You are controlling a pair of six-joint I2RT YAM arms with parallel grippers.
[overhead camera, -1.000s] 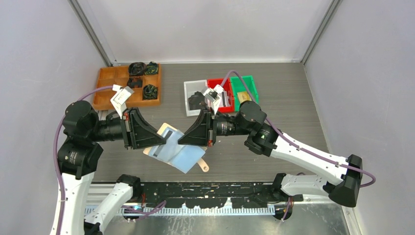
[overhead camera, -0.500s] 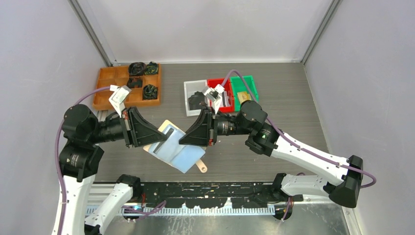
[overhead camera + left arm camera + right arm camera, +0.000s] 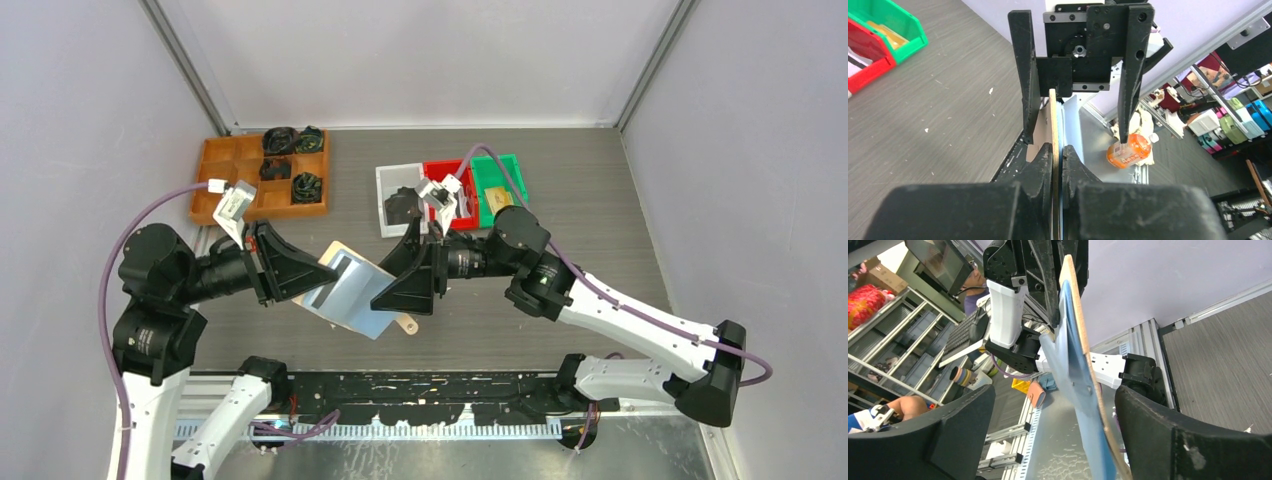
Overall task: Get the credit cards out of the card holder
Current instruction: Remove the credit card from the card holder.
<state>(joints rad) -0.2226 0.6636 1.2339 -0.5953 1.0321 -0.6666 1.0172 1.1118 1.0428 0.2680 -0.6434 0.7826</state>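
The card holder (image 3: 360, 300), tan outside and pale blue inside, hangs tilted above the table's near middle. Its tan tab strap (image 3: 405, 325) points toward the near edge. My left gripper (image 3: 322, 276) is shut on the holder's left edge. In the left wrist view the holder (image 3: 1052, 117) stands edge-on, pinched by that gripper (image 3: 1057, 165). My right gripper (image 3: 398, 285) is open, with its fingers (image 3: 1173, 440) on both sides of the holder (image 3: 1078, 370) and not touching it. Dark card edges (image 3: 318, 297) show in the pockets; the credit cards are otherwise hidden.
An orange compartment tray (image 3: 225, 175) with black lumps sits at the back left. White (image 3: 390, 180), red (image 3: 440, 170) and green (image 3: 505, 175) bins stand in a row at the back middle. The arm bases and a metal rail (image 3: 420, 385) line the near edge.
My right gripper has opened and let go of the holder's right side. The left gripper closed tighter and turned a little, so the holder now tilts from that grip alone.
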